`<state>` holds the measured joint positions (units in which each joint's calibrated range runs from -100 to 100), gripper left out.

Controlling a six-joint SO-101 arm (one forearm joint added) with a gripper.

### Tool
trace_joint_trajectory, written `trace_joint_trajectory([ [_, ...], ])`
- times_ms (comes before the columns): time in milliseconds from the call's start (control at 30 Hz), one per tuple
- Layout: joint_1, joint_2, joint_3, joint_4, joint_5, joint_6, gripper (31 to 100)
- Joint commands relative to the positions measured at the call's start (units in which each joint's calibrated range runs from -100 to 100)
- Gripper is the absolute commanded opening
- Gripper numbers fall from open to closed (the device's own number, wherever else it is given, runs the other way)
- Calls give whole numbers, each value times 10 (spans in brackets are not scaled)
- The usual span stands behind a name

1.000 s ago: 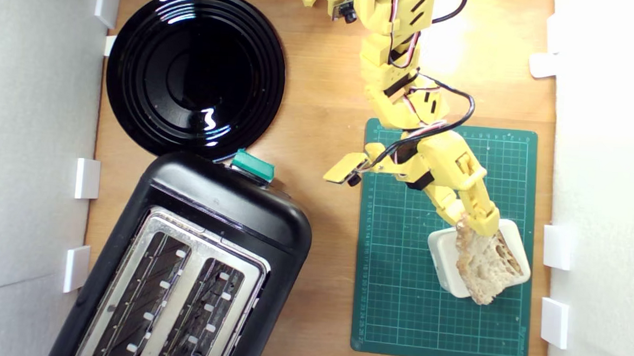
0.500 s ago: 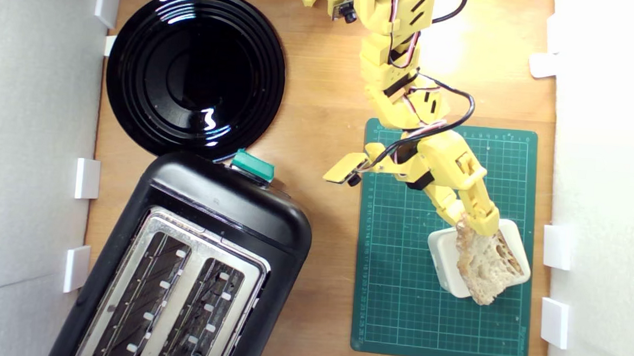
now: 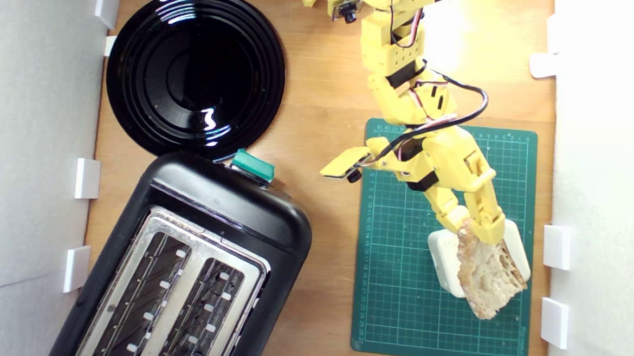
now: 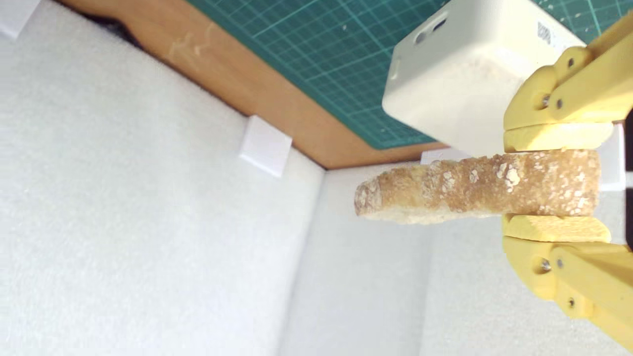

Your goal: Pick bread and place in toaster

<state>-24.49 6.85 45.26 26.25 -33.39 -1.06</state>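
Observation:
The bread (image 3: 488, 276), a wedge slice with pale holey crumb and brown crust, hangs over the off-white block (image 3: 443, 258) on the green mat at the exterior view's right. My yellow gripper (image 3: 477, 230) is shut on the slice's upper end. The wrist view shows the bread (image 4: 474, 188) edge-on, pinched between my gripper's (image 4: 554, 183) two yellow pads and lifted clear of the block (image 4: 460, 84). The black toaster (image 3: 193, 269) with a silver top plate, two open slots and a teal lever knob (image 3: 252, 166) stands at the exterior view's lower left, far from the gripper.
A round glossy black plate (image 3: 195, 71) lies at the upper left, touching the toaster's end. The green cutting mat (image 3: 398, 291) covers the right part of the wooden table (image 3: 332, 92). White foam walls (image 3: 32, 130) with small white brackets (image 3: 557, 247) border both sides.
The gripper has shifted slightly right and down in the exterior view, carrying the bread with it; the slice now overhangs the block further toward the mat's bottom edge.

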Motion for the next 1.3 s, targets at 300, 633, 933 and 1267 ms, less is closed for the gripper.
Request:
trace_joint_trajectory([
  [300, 19, -285, -25, -7, 157, 5, 515],
  [633, 19, -322, -176, -4, 315, 5, 520],
  [933, 20, -322, -336, -8, 445, 39, 520],
  [1267, 20, -322, -470, -8, 593, 90, 520],
])
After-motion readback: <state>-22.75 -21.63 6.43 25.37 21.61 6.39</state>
